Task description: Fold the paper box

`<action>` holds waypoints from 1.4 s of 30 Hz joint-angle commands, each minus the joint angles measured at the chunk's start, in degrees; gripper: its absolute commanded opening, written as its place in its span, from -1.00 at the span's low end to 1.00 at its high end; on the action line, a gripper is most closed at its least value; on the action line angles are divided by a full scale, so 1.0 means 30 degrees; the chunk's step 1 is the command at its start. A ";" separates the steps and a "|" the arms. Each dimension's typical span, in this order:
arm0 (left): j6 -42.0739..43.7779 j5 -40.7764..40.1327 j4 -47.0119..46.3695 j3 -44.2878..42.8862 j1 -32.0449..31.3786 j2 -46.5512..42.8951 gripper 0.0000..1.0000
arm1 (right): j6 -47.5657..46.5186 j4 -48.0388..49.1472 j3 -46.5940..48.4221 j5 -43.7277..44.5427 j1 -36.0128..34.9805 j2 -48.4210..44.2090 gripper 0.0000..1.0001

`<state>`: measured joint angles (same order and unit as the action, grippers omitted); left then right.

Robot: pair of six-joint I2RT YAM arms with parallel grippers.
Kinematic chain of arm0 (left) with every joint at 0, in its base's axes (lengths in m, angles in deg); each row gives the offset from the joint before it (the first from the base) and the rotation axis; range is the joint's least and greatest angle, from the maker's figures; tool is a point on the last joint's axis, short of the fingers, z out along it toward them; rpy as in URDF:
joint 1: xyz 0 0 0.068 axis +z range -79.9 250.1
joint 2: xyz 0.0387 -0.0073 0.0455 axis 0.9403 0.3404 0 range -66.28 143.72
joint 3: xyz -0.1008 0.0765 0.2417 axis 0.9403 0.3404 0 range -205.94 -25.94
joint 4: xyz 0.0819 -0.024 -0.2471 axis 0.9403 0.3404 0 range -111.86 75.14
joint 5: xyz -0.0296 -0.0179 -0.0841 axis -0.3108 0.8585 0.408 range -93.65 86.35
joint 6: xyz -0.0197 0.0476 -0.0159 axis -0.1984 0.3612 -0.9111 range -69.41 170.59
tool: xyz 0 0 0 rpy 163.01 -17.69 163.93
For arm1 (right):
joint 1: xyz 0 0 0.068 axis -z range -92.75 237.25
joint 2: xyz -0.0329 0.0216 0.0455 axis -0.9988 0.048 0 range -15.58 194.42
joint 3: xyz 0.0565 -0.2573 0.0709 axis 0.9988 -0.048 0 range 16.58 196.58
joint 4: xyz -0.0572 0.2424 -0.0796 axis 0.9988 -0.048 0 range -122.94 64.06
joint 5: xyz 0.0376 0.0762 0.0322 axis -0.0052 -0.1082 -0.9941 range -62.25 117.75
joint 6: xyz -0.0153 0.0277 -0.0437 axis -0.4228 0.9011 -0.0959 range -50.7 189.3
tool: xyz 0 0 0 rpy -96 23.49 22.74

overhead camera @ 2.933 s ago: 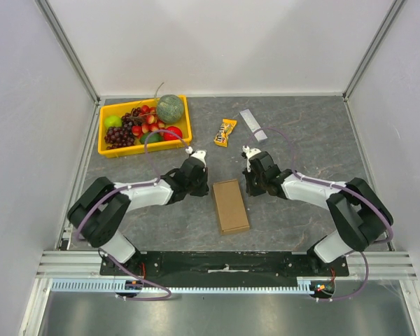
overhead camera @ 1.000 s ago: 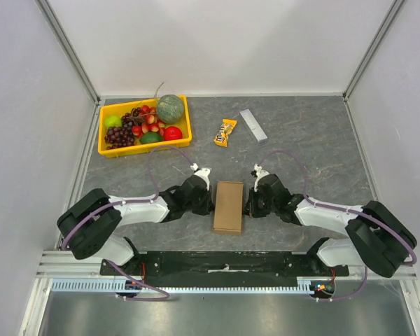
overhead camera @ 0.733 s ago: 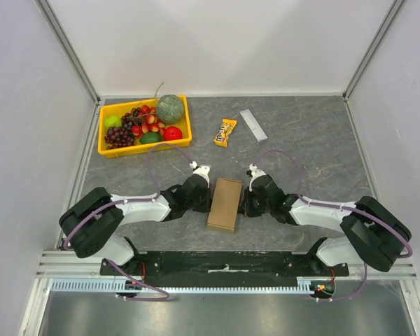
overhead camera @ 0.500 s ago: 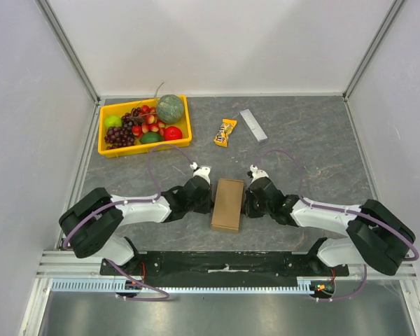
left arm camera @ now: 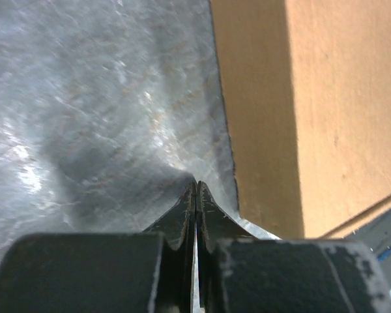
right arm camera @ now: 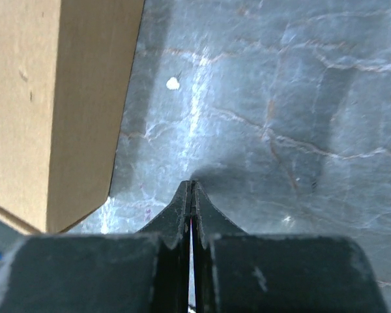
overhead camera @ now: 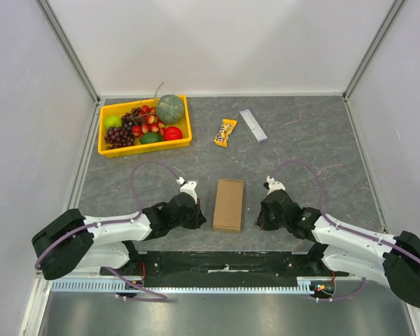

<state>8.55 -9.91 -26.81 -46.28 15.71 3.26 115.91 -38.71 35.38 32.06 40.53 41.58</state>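
Got the paper box flat on the counter, long axis pointing away from the bases; parked between left claw and right claw, both clenched empty; left one maybe a hair closer.

Paper box partly beyond the frame edges in both wrist views; print on orange packet illegibly small.

Matt brown cardboard on a stone-patterned counter.
The paper box is seen as plain, unprinted cardboard with a dull, faintly fibrous face. The grey counter is veined like marble and softly sheened. Glossy yellow plastic is shown by the tray at the far left corner. The left gripper and right gripper are tipped in matt black, finely ridged fingers.
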 commanded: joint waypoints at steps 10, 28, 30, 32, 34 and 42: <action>-0.1835 0.0125 0.0010 0.0393 -0.2084 0.0668 -0.96 | 0.0282 0.0066 0.0264 -0.3049 -0.1126 0.0807 -1.00; -0.2538 0.0212 -0.1689 -0.0339 -0.3402 0.3480 -0.96 | 0.1543 0.4692 -0.0410 -0.3929 -0.2034 0.3794 -1.00; -0.2597 0.0212 -0.1865 -0.0515 -0.3548 0.3772 -0.96 | 0.1543 0.4989 -0.0381 -0.3871 -0.2151 0.4029 -1.00; -0.2627 0.0183 -0.1865 -0.0720 -0.3724 0.4037 -0.96 | 0.1544 0.4991 -0.0381 -0.3813 -0.2210 0.4235 -1.00; -0.2772 0.0213 -0.1865 -0.0779 -0.3812 0.4271 -0.96 | 0.1514 0.4729 -0.0352 -0.3637 -0.2239 0.4207 -1.00; -0.4266 0.0419 -0.1516 0.0507 -0.3901 0.2869 -0.96 | 0.1368 0.0869 0.0204 -0.1561 -0.2239 0.2072 -1.00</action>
<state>1.47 -16.18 -36.21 -48.47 7.14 12.05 120.09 -28.16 35.47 21.40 34.80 49.69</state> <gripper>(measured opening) 0.025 0.004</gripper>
